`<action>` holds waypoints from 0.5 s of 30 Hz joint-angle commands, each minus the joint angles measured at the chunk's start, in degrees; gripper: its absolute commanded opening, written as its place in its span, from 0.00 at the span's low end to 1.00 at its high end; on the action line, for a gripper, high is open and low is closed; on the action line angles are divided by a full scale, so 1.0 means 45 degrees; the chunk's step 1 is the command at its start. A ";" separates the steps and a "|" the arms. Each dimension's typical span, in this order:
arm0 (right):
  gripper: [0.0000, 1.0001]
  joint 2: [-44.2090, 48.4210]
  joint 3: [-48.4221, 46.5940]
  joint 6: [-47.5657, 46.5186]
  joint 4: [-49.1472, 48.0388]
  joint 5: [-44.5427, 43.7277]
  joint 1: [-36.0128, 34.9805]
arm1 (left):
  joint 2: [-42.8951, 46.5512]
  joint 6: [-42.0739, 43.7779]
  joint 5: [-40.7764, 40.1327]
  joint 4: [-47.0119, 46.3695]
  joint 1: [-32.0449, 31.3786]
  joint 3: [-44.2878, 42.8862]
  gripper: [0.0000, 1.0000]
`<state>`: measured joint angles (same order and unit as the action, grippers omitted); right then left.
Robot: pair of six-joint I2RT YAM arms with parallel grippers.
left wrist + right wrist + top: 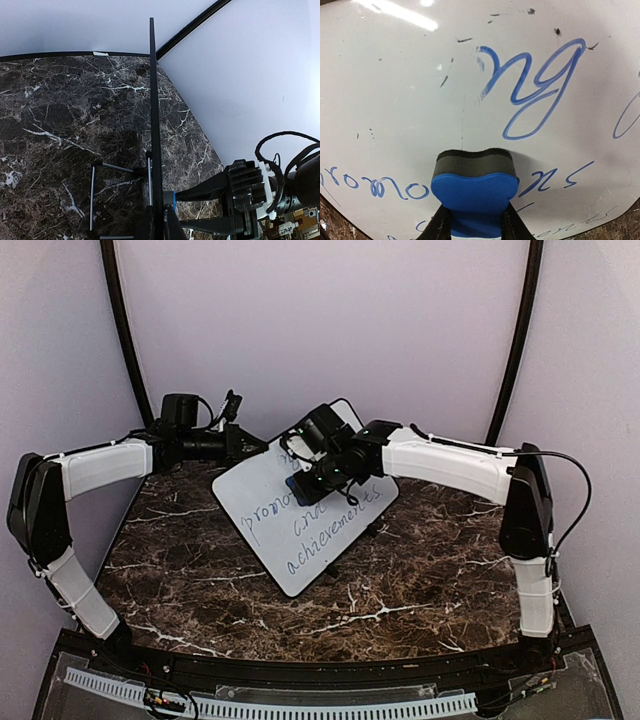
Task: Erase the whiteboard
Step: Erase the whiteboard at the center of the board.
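The right jaws are clenched on the blue eraser, its dark felt set against the whiteboard just ahead of them. The left jaws pinch the board's edge, steadying it. Sweep firmly up through the "ng" beyond the jaws, keeping the felt flat and the pressure even.

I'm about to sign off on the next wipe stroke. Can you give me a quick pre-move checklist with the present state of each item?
1. Left gripper shut on the whiteboard edge: ok.
2. Whiteboard propped at a tilt, face toward the right arm: ok.
3. Right gripper shut on the eraser: ok.
4. Eraser's dark felt side faces the board: ok.
5. Felt pressed flat on the surface: cannot tell.
6. Board clean: not ok; "ng" and "promotions" are unwiped.
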<state>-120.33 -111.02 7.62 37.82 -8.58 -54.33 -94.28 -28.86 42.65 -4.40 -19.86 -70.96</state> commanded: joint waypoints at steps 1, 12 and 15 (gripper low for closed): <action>0.29 -0.0573 -0.0962 0.0015 0.0495 0.0061 0.0157 | 0.1020 0.0484 0.1318 -0.1348 -0.0411 -0.0032 0.00; 0.30 -0.2485 -0.4980 -0.0077 0.1486 -0.0116 0.0293 | 0.1111 0.0584 0.1441 -0.1306 -0.0469 -0.0052 0.00; 0.30 -0.2233 -0.4548 -0.0023 0.1051 -0.0278 0.0314 | 0.1159 0.0610 0.1444 -0.1282 -0.0488 -0.0062 0.00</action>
<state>-129.12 -131.90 7.42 47.16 -8.54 -53.87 -94.06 -28.56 42.50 -4.25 -19.97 -70.96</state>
